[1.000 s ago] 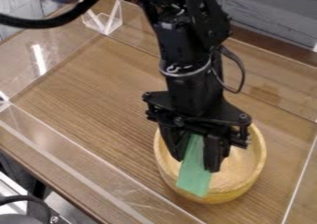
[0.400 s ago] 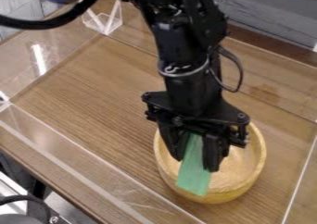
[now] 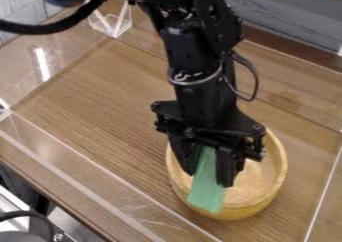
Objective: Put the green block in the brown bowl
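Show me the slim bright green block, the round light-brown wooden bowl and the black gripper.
green block (image 3: 210,190), camera view, lower end
brown bowl (image 3: 271,178), camera view, right rim
gripper (image 3: 215,162), camera view, between fingertips

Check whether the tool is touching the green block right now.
Touching. The camera view shows the tool shut on the green block, whose upper end sits between the fingers while its lower end hangs over the brown bowl's near rim.

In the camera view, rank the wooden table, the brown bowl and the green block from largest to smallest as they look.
1. Wooden table, largest by far.
2. Brown bowl, partly hidden by the arm.
3. Green block, smallest; its upper end is hidden in the shut gripper.
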Controlling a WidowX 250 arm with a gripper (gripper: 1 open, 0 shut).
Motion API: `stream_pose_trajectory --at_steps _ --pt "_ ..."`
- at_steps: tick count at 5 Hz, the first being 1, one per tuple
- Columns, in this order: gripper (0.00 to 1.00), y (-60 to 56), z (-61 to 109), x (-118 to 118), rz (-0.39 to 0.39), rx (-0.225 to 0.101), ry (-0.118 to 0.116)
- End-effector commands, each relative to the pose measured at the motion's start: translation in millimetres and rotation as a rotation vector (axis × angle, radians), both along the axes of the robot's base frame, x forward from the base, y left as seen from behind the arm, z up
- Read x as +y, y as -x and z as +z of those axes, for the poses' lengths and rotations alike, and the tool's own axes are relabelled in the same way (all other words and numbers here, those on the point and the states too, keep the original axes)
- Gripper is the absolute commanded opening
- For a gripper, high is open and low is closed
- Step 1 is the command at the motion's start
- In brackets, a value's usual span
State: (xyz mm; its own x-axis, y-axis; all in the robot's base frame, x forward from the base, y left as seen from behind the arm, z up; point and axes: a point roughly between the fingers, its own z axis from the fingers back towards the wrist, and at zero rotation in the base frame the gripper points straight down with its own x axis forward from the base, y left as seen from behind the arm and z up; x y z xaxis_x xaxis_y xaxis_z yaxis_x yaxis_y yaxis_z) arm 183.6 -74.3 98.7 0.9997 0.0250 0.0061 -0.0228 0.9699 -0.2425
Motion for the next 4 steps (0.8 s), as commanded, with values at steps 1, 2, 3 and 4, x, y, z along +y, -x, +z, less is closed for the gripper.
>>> stream_pose_trajectory --at_steps 1,2,3,4 --pt "0.00 -4.5 4.7 1.1 0.011 -0.024 0.010" --pt "0.00 -4.0 4.4 1.7 0.011 -0.024 0.013" --pt "0.00 -3.6 4.6 2.3 0.012 -0.024 0.016" --pt "0.00 -3.3 4.7 2.9 0.013 -0.023 0.019"
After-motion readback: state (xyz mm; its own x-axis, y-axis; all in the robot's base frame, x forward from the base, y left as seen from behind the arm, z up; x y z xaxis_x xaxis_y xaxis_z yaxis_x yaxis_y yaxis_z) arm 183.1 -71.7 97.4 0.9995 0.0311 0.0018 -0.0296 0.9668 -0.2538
